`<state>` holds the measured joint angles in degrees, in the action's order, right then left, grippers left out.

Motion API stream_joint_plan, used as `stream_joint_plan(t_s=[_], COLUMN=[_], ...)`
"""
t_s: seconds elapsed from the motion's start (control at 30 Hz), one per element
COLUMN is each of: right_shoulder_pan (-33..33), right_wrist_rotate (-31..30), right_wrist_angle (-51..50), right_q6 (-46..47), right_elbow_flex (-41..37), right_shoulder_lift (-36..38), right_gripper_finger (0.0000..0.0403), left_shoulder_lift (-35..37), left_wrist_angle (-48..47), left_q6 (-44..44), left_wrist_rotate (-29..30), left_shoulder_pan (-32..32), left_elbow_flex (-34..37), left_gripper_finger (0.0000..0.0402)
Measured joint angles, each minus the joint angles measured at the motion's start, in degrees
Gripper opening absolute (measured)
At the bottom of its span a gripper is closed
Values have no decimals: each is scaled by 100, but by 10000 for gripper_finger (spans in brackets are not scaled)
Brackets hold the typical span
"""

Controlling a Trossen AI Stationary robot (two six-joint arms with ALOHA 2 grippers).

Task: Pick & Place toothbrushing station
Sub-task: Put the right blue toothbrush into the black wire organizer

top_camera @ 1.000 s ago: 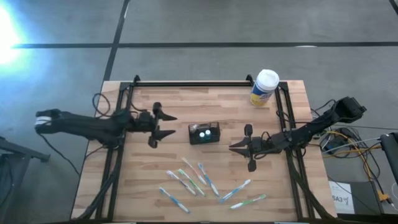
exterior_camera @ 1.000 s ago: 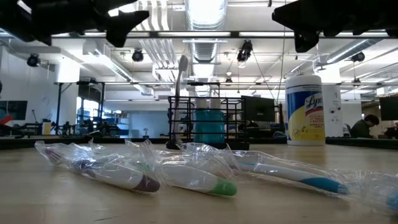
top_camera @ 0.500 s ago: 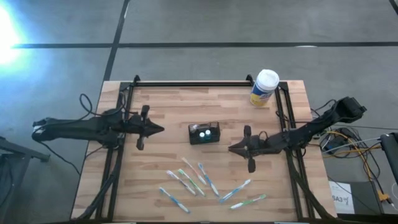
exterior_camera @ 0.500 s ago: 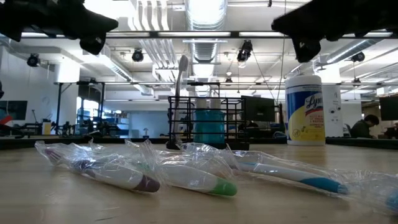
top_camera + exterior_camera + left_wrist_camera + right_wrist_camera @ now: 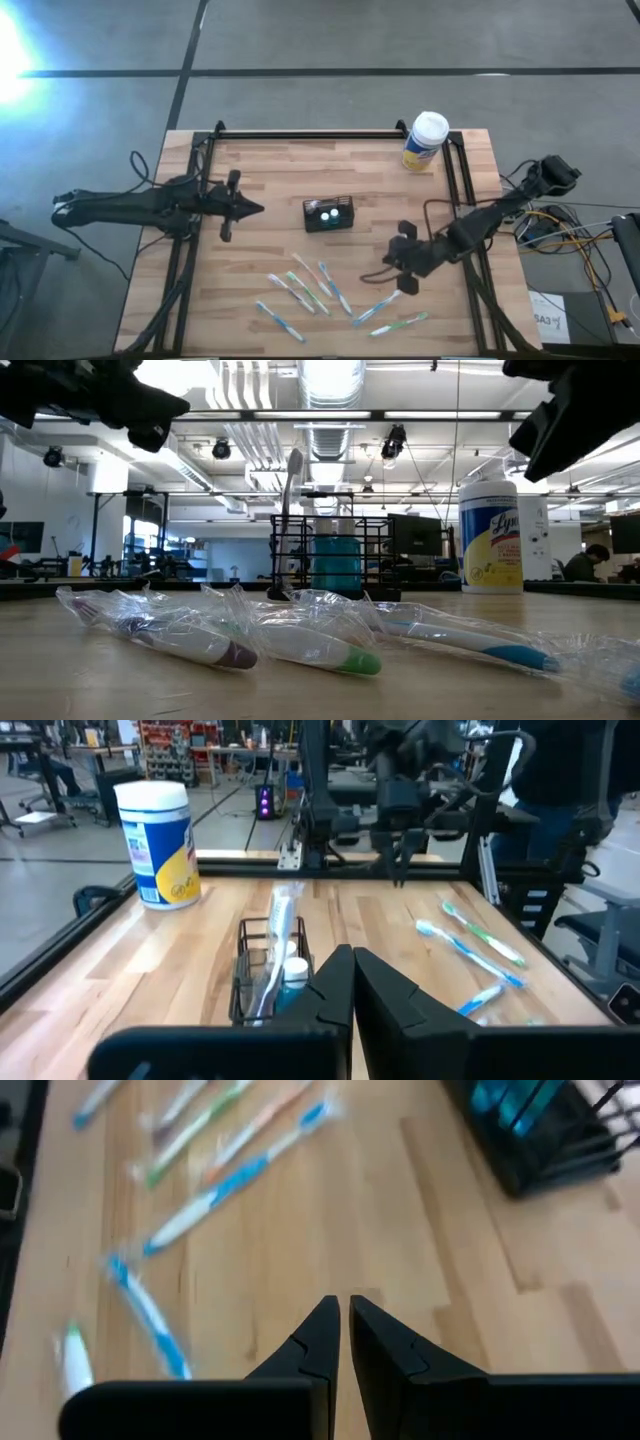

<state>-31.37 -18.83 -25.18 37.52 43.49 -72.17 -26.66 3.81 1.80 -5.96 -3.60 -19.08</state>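
Presently your right gripper (image 5: 390,271) has its fingers pressed together on nothing and hangs over bare wood, near the loose brushes and on the right-hand side of the table, angled toward the wrapped blue brush (image 5: 380,307) nearest it. Your left gripper (image 5: 250,208) is likewise closed and empty, held off the table to the left of the station (image 5: 329,214), with a clear gap between them. The station stands upright near the middle of the table (image 5: 260,160); a brush and a white-capped item already sit in it, as the left wrist view shows (image 5: 272,970). The remaining brushes lie scattered toward the near edge in their clear wrappers, well apart from the station; one with a green end (image 5: 318,652) lies foremost in the low view. A yellow canister (image 5: 425,142) stands at the far right corner and plays no visible part. In my judgement the step in hand is the approach to the next brush, with nothing yet picked up. Your next move calls for opening the right fingers before descent, since closed they cannot straddle a handle. Line them across the brush, not along it. Expect the wrapper to slip or crumple; take the handle squarely.
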Motion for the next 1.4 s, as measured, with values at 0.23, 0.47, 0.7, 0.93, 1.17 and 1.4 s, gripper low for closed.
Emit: stream_joint_plan(t_s=[0.23,0.47,0.7,0.93,1.17,1.4], right_shoulder_pan=[-217,-337,-627,-740,-737,-731], right_wrist_rotate=[762,1321,1598,1593,1587,1550], right_wrist_angle=[-503,-905,-1527,-2069,-2054,-1878], right_q6=[322,-60,-712,-721,-711,-712], right_elbow_flex=[709,1442,2332,2616,2403,2192], right_shoulder_lift=[-784,-1856,-2687,-3218,-3484,-3608], right_gripper_finger=[75,145,190,203,201,154], left_shoulder_lift=[-44,-44,-44,-44,-45,-65], left_wrist_angle=[-11,17,52,59,249,517], left_q6=[-8,127,138,183,277,236], left_wrist_rotate=[0,0,0,-2,0,0], left_shoulder_pan=[0,0,-2,-2,-2,-2], left_elbow_flex=[109,154,152,152,152,152], left_gripper_finger=[20,18,20,21,19,20])
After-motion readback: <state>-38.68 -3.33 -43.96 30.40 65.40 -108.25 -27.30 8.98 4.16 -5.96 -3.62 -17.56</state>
